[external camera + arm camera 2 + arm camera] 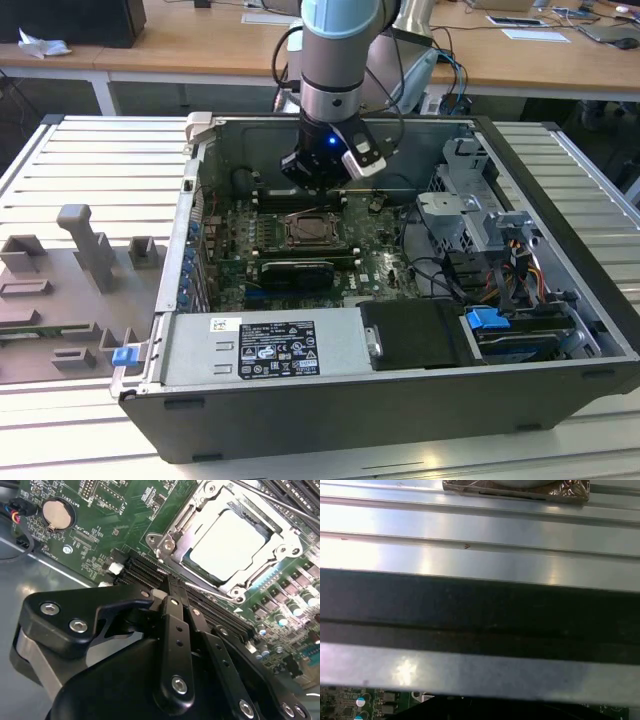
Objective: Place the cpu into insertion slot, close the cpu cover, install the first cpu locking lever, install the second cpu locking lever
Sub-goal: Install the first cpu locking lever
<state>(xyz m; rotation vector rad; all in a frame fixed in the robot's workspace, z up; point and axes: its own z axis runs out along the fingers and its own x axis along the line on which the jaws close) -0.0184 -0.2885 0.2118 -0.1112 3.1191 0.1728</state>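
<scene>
Seated in the insertion slot [227, 545], the cpu [227, 542], silvery top showing through the window of the cpu cover [175, 522], which lies flat around it. Same socket seen in the exterior view [315, 232], mid-board inside the open computer case [330, 420]. Just behind the socket, toward the case's back wall, the gripper [318, 185] on the end of the arm [335, 60], hanging low over the motherboard [115, 520]. Fingers [175, 630] pressed together with no gap in the second wrist view, tips down near the black memory slots [145, 570] beside the socket; nothing held. A thin metal locking lever [270, 502] running along the far edge of the socket. Round coin battery [57, 512] well off from the socket. White label [275, 348] on the power supply with print too small to read.
</scene>
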